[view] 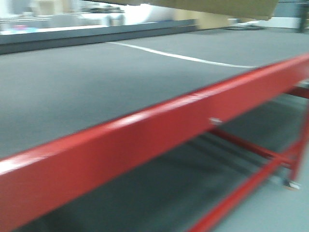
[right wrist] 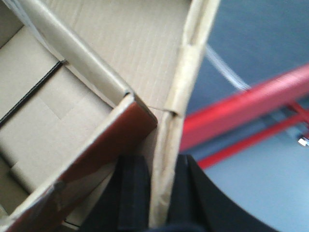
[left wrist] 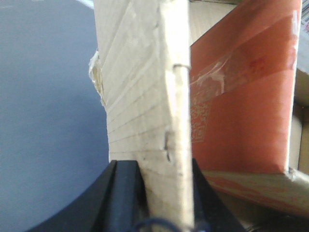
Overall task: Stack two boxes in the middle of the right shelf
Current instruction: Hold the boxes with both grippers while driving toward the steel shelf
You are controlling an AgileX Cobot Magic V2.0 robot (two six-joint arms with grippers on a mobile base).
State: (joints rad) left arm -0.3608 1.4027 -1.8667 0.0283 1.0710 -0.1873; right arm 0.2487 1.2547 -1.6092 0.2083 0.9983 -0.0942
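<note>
Leftmost, the left jaws are clamping one wall of the open cardboard carton (left wrist: 140, 96). Their black fingers (left wrist: 120, 198) are pressing it from both sides, with only the wall's thickness between them. Just right of that wall, inside the carton, an orange-red box (left wrist: 241, 106) with a clear tape strip is leaning against the cardboard. From the front, the carton's brown underside is showing along the top edge, hanging above the grey worktop (view: 96, 87), which a white line (view: 183, 57) is crossing. The worktop's red frame (view: 145, 145) is running diagonally below, all of it blurred. On the right, the right jaws are pinching another wall of the carton likewise, one finger inside and one outside, nearly closed on the cardboard. Beyond that wall, the red frame and pale floor (right wrist: 260, 193) are showing below.
</note>
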